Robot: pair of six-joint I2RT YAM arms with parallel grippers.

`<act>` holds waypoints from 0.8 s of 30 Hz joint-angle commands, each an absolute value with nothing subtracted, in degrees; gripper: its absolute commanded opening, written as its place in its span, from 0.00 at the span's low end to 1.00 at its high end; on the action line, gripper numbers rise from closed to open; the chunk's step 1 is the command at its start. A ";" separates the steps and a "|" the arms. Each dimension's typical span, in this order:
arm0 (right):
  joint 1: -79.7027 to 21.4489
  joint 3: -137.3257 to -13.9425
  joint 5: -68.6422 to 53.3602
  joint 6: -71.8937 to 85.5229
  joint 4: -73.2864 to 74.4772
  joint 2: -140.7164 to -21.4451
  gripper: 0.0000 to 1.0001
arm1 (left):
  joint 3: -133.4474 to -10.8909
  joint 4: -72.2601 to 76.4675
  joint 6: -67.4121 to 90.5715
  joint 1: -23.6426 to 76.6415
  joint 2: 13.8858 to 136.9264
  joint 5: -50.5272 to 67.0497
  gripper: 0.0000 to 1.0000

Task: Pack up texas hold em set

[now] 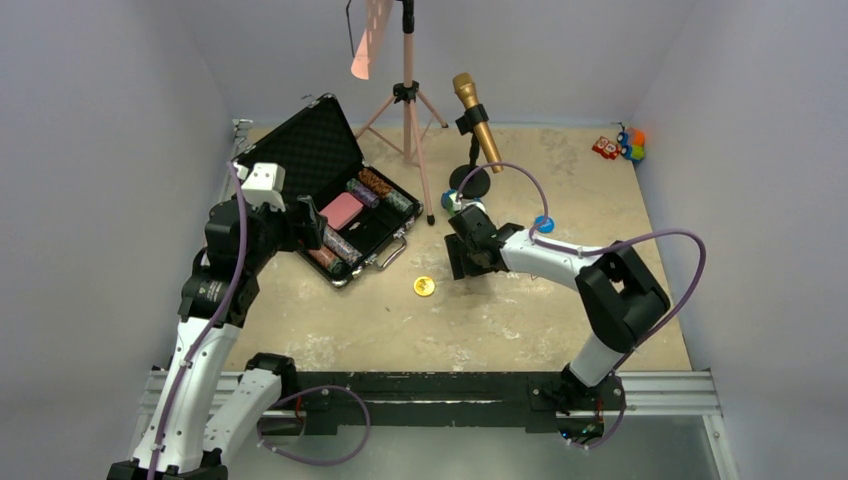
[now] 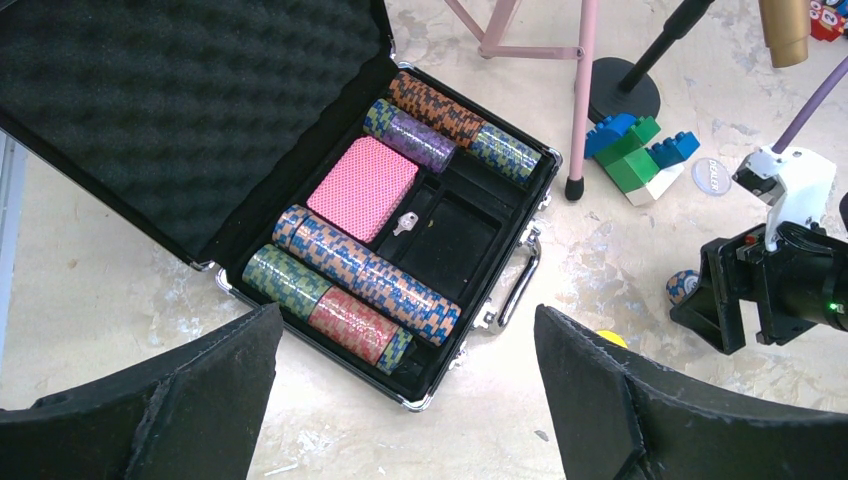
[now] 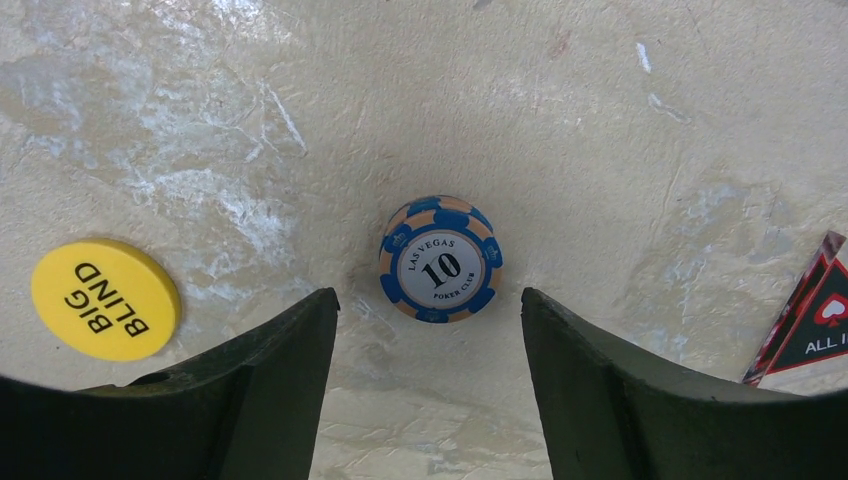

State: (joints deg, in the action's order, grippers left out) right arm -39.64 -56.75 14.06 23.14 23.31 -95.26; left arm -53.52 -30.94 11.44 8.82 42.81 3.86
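Observation:
The black silver-edged briefcase (image 1: 300, 150) lies open at the back left and also shows in the left wrist view (image 2: 180, 90). Its tray holds several chip stacks (image 2: 365, 275) and the pink card deck (image 2: 362, 187). My left gripper (image 1: 318, 232) hovers open and empty over the case's near corner (image 2: 408, 320). My right gripper (image 1: 462, 262) is open and empty above a short stack of blue "10" chips standing on the table just ahead of its fingertips (image 3: 430, 300). The yellow Big Blind button (image 3: 105, 298) lies to its left, also in the top view (image 1: 424, 286). The triangular All In button (image 3: 815, 320) lies to its right.
The gold microphone (image 1: 475, 125) on its stand and a pink tripod (image 1: 408, 110) stand behind the case. Green and blue toy blocks (image 2: 635, 150) and a grey dealer button (image 2: 712, 170) lie near them. A small blue disc (image 1: 543, 223) lies by the right arm. Small toys (image 1: 620, 145) sit far right.

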 commanded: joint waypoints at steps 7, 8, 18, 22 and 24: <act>-38.67 -59.07 14.78 23.88 22.66 -96.57 0.66 | -53.13 -28.90 12.38 9.05 42.24 4.40 0.99; -38.47 -59.06 14.48 23.87 22.60 -96.65 0.65 | -53.12 -28.91 12.39 9.06 42.24 4.47 0.99; -37.93 -59.77 13.70 23.18 22.50 -97.75 0.59 | -53.05 -28.83 12.54 9.05 42.21 4.57 0.99; -38.05 -59.59 13.26 22.66 22.12 -98.06 0.58 | -53.00 -28.83 12.65 9.05 42.25 4.74 0.99; -37.99 -59.68 13.35 22.59 22.22 -98.32 0.57 | -53.07 -28.73 12.73 9.06 42.20 4.83 0.99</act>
State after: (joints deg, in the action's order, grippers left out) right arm -38.13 -57.63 13.76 22.96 23.05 -98.04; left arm -53.52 -30.94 11.53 8.82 42.81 3.99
